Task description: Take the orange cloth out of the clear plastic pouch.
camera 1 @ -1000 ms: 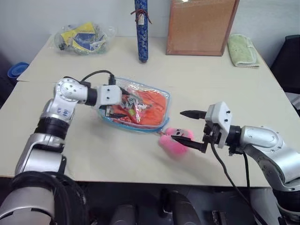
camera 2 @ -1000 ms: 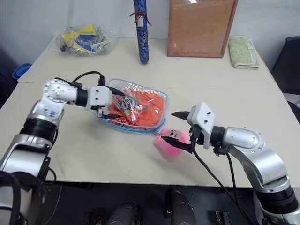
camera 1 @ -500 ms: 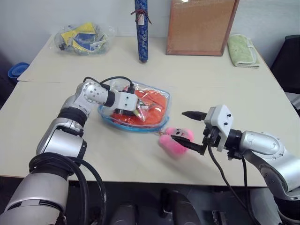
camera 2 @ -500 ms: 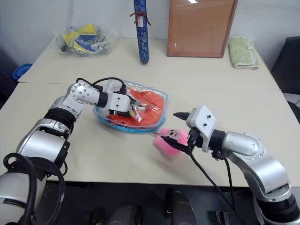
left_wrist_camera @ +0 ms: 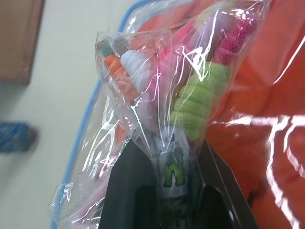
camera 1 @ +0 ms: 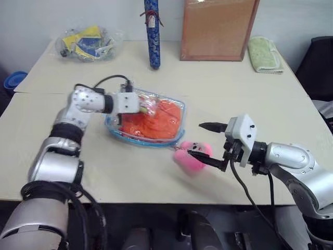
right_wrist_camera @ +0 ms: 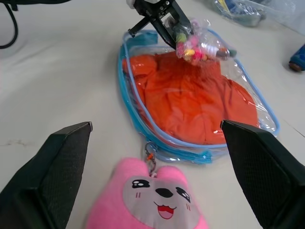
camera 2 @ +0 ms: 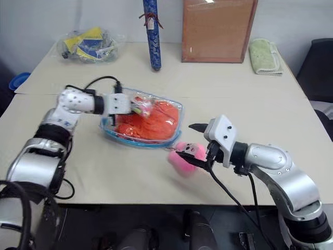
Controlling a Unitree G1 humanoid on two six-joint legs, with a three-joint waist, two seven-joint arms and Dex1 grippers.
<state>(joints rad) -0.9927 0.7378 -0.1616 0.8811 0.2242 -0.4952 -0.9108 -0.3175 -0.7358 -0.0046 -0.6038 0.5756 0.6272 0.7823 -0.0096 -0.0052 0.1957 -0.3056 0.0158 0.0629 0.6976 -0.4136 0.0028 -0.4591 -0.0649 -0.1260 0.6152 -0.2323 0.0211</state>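
Observation:
The clear plastic pouch (camera 1: pixel 136 139) with light blue edging lies flat at mid-table, and the orange cloth (camera 1: pixel 156 119) is inside it. A pink plush charm (camera 1: pixel 192 156) hangs off its near corner. My left gripper (camera 1: pixel 141 106) is at the pouch's left end, shut on a small clear packet of coloured bits (left_wrist_camera: pixel 181 81), which it holds just above the cloth (right_wrist_camera: pixel 190 100). My right gripper (camera 1: pixel 195 139) stands open on the pouch's right, its lower finger over the charm, nothing between the fingers.
At the table's far edge are a clear bag of yellow and blue items (camera 1: pixel 86 44), an upright blue roll (camera 1: pixel 151 31), a cork board (camera 1: pixel 216 28) and a pale green towel (camera 1: pixel 264 53). Bare tabletop lies in front of the pouch.
My left gripper has closed on the small packet and drawn back to the left with it, toward the pouch's left end. The right gripper has stayed put.

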